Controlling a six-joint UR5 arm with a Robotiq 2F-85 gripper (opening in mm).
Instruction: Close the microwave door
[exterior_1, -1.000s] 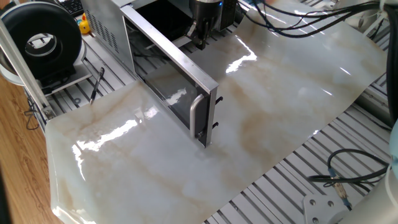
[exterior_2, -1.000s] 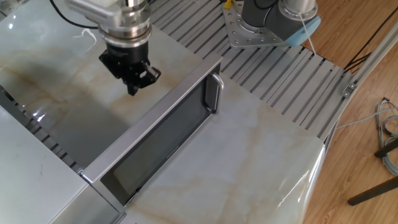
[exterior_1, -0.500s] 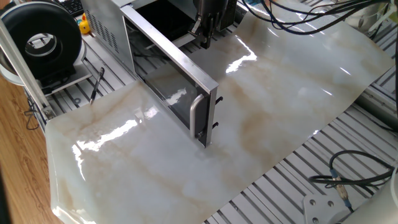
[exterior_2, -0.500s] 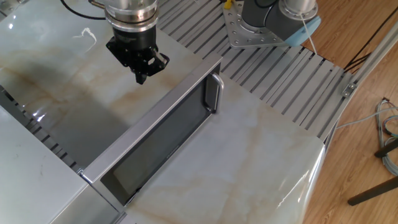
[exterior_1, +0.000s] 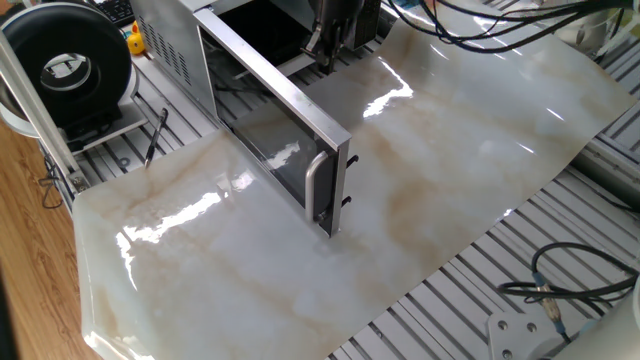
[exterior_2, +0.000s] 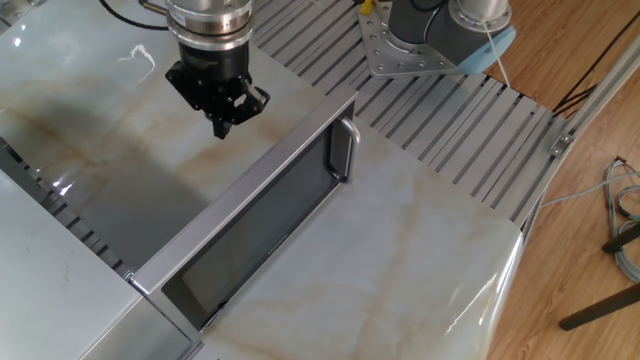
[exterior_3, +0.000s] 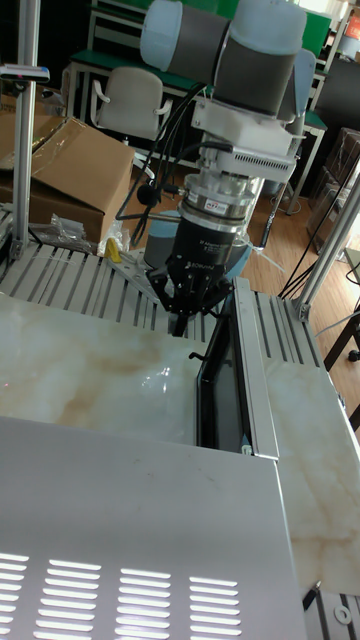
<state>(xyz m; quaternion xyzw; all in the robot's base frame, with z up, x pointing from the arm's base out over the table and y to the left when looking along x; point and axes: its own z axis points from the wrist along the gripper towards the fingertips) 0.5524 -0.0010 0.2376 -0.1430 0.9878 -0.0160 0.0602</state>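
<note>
The microwave (exterior_1: 168, 40) stands at the back left, and its top fills the foreground of the tall fixed view (exterior_3: 130, 520). The microwave door (exterior_1: 272, 150) is swung wide open and juts out over the marbled sheet. It shows a dark glass window and a vertical silver handle (exterior_1: 317, 186) at its free end. My gripper (exterior_2: 222, 127) hangs on the inner side of the door, a short way from the door's top rail (exterior_2: 260, 180) and not touching it. Its fingers are pressed together into one point with nothing between them. It also appears as the gripper (exterior_1: 325, 62) behind the door and the gripper (exterior_3: 180, 325) left of the door (exterior_3: 240, 370).
A round black fan-like device (exterior_1: 70, 65) and a small yellow object (exterior_1: 135, 40) sit left of the microwave. The robot base (exterior_2: 440, 30) stands on the slatted table beyond the handle. Loose cables (exterior_1: 560, 285) lie at the right. A cardboard box (exterior_3: 70, 165) and chair (exterior_3: 130, 100) stand behind.
The gripper has risen slightly, mostly in the first half second, then barely. The door has not moved.
</note>
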